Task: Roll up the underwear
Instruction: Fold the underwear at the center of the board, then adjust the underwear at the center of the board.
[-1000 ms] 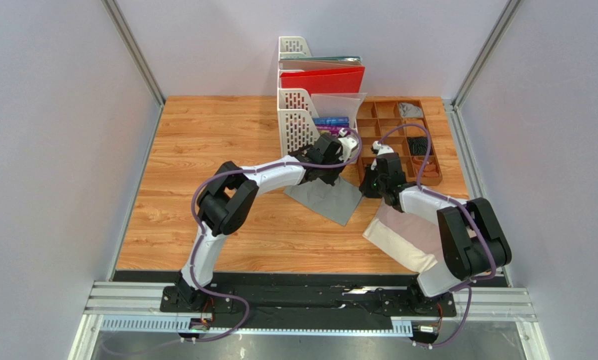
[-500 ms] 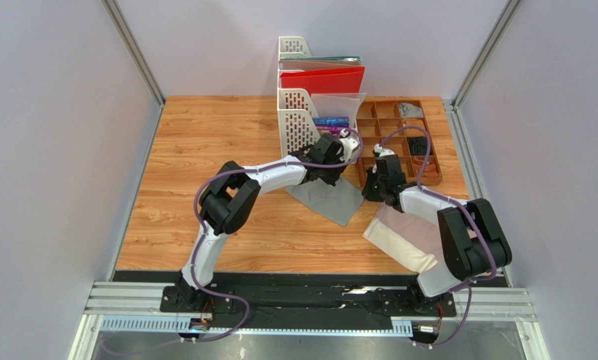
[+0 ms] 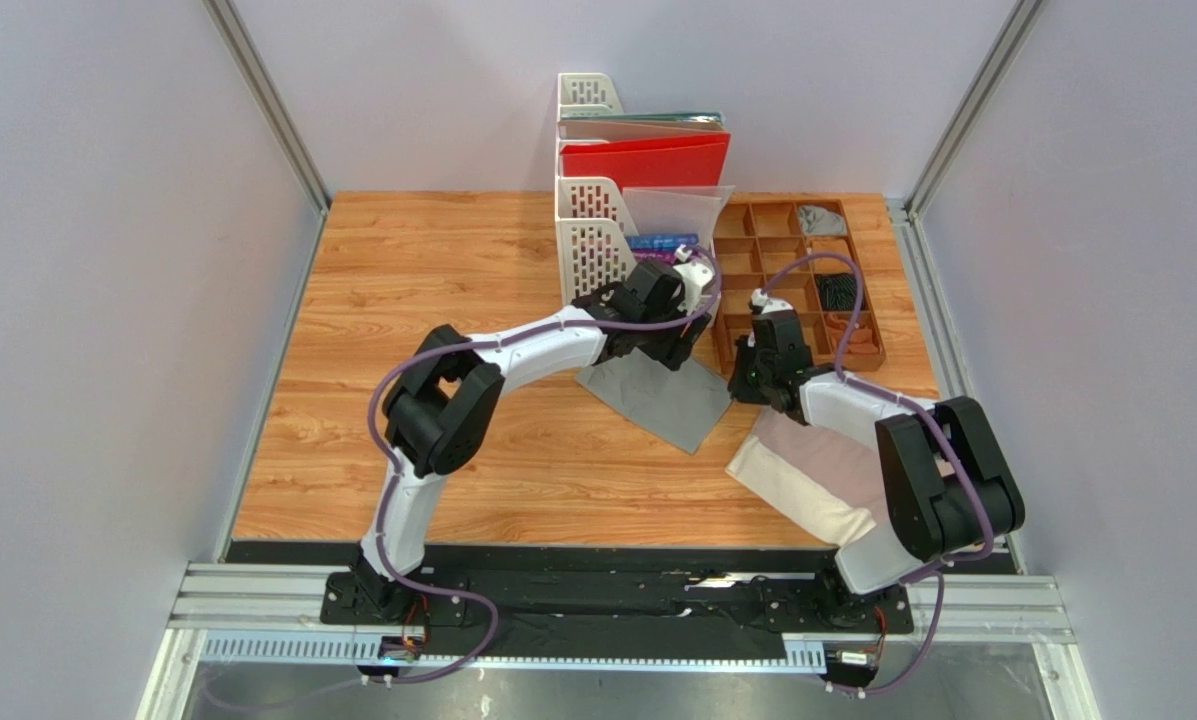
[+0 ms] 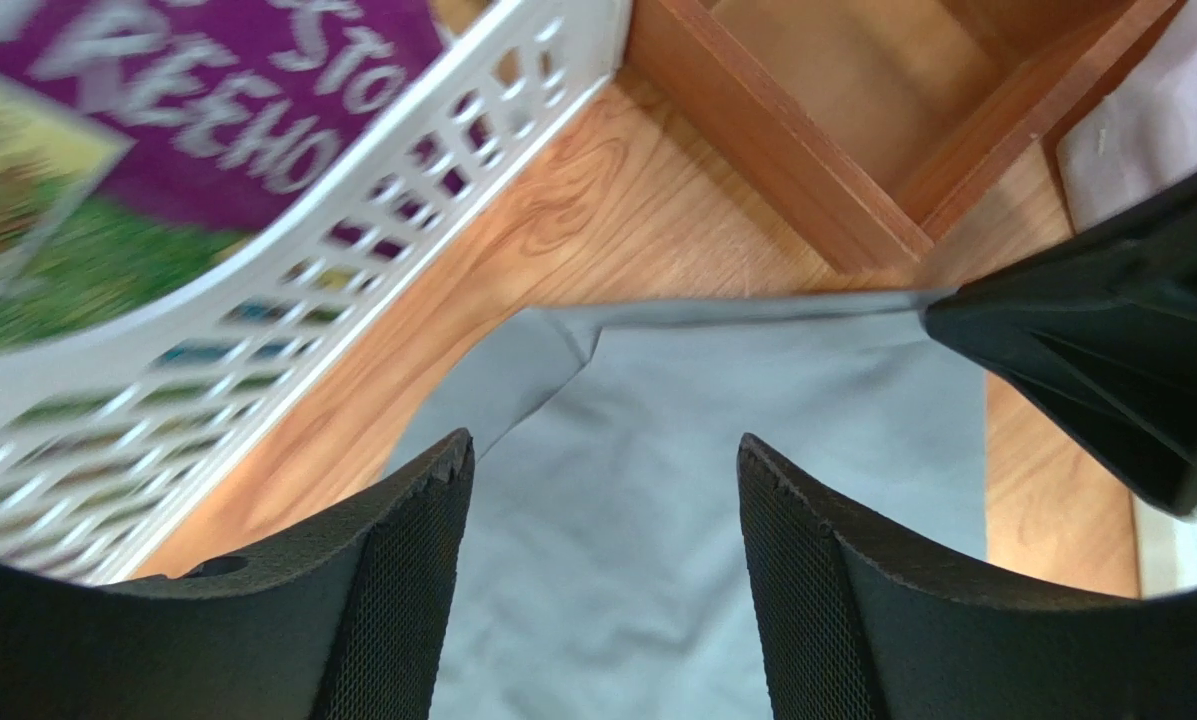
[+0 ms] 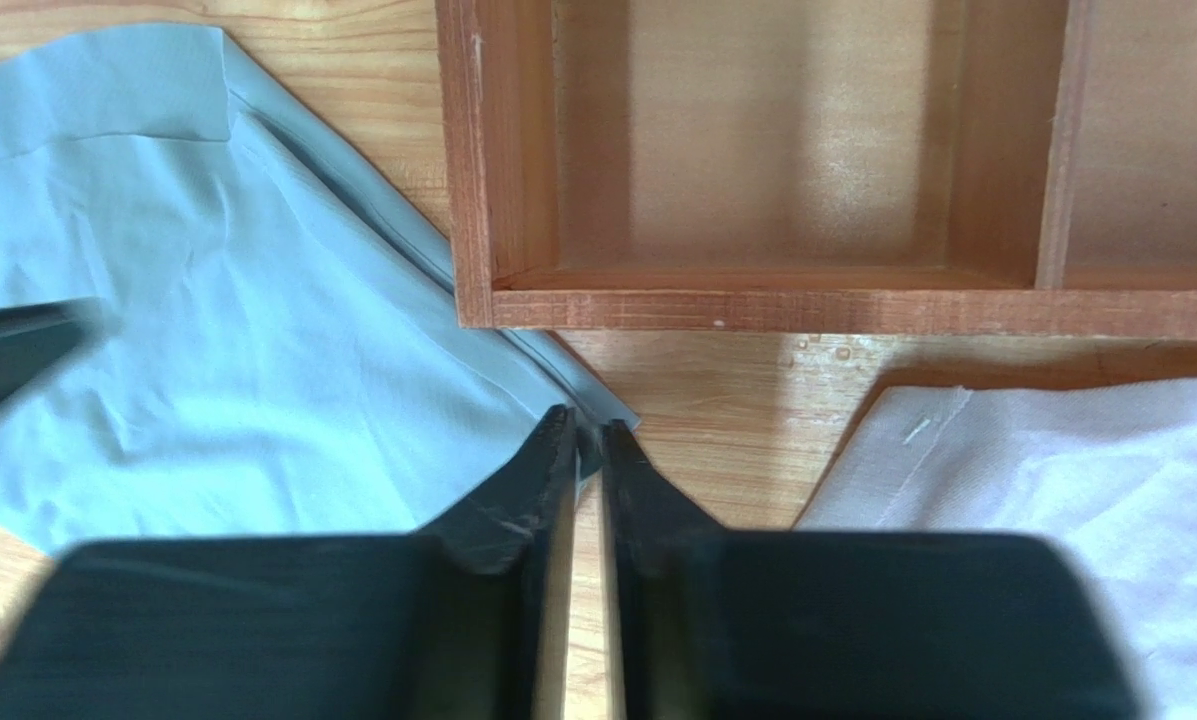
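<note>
Our left tool (image 4: pixel 601 450) hangs wide over the grey underwear (image 5: pixel 259 330). Our right tool (image 5: pixel 589 428) shows only a slit at its corner, and we cannot tell if it grips. The file rack (image 4: pixel 334 300) and wooden tray (image 5: pixel 469 180) crowd in just beside, and the beige underwear (image 3: pixel 822 473) lies rightward on the surface (image 3: pixel 409 270).

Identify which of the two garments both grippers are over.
The grey underwear: the left gripper straddles it, and the right gripper sits at its corner. The pinkish-beige underwear lies apart, to its right.

Grey underwear (image 4: pixel 664 495) is matt cloth, table (image 3: pixel 409 270) glossy wood.

Underwear (image 3: pixel 664 398) before tray (image 3: pixel 771 222) (rack (image 3: pixel 589 255) leftward)
</note>
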Controlling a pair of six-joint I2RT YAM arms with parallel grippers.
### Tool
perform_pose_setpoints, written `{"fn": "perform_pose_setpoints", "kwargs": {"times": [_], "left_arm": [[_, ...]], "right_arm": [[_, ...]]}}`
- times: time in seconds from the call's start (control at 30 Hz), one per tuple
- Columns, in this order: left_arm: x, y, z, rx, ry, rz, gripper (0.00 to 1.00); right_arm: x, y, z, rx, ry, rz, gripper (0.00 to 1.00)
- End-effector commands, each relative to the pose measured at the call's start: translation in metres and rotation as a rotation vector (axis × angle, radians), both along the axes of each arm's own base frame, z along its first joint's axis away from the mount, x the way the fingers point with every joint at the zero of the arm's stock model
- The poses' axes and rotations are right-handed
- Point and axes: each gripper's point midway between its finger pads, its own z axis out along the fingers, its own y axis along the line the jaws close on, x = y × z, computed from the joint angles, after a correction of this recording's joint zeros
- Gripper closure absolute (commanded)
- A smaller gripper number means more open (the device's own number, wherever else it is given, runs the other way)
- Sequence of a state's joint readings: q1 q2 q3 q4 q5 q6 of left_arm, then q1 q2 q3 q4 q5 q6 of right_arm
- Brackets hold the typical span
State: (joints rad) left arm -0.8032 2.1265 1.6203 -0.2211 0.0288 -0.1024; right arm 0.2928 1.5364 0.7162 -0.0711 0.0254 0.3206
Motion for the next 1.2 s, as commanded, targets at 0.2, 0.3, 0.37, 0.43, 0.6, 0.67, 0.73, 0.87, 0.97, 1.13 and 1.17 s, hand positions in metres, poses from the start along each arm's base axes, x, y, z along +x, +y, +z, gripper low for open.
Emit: {"fn": "perform_pose_setpoints", "kwargs": {"times": [0.2, 0.3, 0.37, 0.43, 0.6, 0.67, 0.73, 0.87, 0.97, 1.13, 1.17], "left_arm": [[-0.015, 0.071, 0.061, 0.004, -0.096, 0.155, 0.3], [-0.019, 0.096, 0.05, 0.014, -0.06, 0.212, 0.32], [-0.022, 0.11, 0.039, 0.016, -0.029, 0.246, 0.33], [-0.023, 0.122, 0.032, 0.0, -0.001, 0.268, 0.33], [-0.022, 0.128, 0.024, -0.062, 0.039, 0.288, 0.34], [-0.018, 0.131, 0.022, -0.072, 0.049, 0.309, 0.34], [-0.017, 0.135, 0.017, -0.087, 0.067, 0.323, 0.35], [-0.011, 0.138, 0.012, -0.124, 0.081, 0.343, 0.36], [-0.009, 0.137, 0.005, -0.129, 0.096, 0.339, 0.37], [-0.005, 0.139, -0.01, -0.124, 0.117, 0.343, 0.38], [-0.004, 0.139, -0.01, -0.13, 0.116, 0.343, 0.38]], "right_arm": [[0.013, -0.001, 0.042, 0.003, -0.079, -0.009, 0.49], [0.009, 0.0, 0.06, 0.008, -0.118, -0.01, 0.48], [0.002, 0.008, 0.065, 0.038, -0.124, 0.004, 0.49], [-0.004, 0.019, 0.07, 0.089, -0.132, 0.016, 0.5], [-0.025, 0.071, 0.073, 0.203, -0.121, 0.14, 0.58], [-0.031, 0.089, 0.071, 0.225, -0.113, 0.174, 0.61], [-0.034, 0.102, 0.064, 0.233, -0.087, 0.197, 0.65], [-0.042, 0.128, 0.051, 0.245, -0.052, 0.254, 0.69], [-0.044, 0.137, 0.038, 0.244, -0.019, 0.27, 0.7], [-0.048, 0.14, 0.023, 0.23, 0.021, 0.273, 0.71], [-0.048, 0.14, 0.022, 0.227, 0.024, 0.273, 0.71]]}}
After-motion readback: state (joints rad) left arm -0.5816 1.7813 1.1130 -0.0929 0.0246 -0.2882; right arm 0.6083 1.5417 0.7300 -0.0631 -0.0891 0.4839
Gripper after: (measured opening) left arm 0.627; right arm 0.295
